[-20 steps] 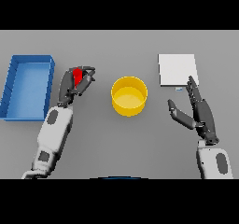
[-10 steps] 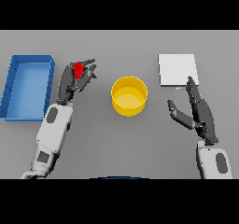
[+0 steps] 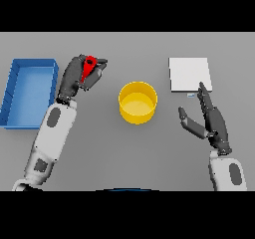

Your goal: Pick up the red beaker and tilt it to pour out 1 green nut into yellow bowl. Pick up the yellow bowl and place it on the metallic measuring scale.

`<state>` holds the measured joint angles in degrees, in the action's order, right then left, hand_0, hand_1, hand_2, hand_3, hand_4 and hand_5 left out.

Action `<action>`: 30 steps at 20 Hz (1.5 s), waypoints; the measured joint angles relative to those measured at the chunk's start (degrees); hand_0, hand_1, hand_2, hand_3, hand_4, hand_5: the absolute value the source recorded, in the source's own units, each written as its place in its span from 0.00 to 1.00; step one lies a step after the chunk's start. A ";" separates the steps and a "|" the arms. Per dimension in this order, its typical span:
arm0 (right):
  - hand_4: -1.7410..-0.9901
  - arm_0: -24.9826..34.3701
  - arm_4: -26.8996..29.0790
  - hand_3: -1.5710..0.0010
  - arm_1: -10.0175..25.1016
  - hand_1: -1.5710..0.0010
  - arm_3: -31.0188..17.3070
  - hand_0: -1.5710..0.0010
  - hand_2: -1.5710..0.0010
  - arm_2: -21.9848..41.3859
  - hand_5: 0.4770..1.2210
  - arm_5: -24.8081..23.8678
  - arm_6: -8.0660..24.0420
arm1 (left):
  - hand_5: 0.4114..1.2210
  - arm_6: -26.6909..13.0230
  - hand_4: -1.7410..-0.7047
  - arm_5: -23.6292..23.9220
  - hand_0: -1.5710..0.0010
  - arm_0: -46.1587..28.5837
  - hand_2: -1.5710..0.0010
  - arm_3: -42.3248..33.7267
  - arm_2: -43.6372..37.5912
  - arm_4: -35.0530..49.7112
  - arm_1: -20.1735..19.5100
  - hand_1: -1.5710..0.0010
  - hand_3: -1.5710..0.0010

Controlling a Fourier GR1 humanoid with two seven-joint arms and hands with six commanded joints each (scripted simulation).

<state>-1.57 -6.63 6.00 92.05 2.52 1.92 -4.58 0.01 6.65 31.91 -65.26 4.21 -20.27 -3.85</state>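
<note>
A blue tray is lying at the far left of the frame, its long side running up and down the picture. Just to its right, in the upper left, the left hand is holding the red beaker with its fingers curled round it; only a narrow red strip of the beaker is showing between the dark fingers, so its tilt cannot be told. The left hand and red beaker are sitting to the left of the yellow bowl and apart from it. The yellow bowl is standing upright at the middle of the grey table; nothing is lying inside it. In the upper right, the metallic measuring scale is showing as a pale square plate. Below it, at the lower right, the right hand is resting with fingers straight and thumb spread, holding nothing, its fingertips pointing toward the scale's lower edge.
</note>
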 measured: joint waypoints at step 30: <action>0.59 -0.78 3.01 1.00 -1.46 1.00 1.84 1.00 1.00 -0.74 0.17 0.67 2.19 | 1.00 -2.51 0.01 -32.34 0.00 31.12 0.00 16.33 39.37 -42.63 -8.68 0.00 0.10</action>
<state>-2.36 -3.62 4.54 93.90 1.78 2.59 -2.40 -2.50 -25.68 63.04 -48.93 43.58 -62.90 -12.52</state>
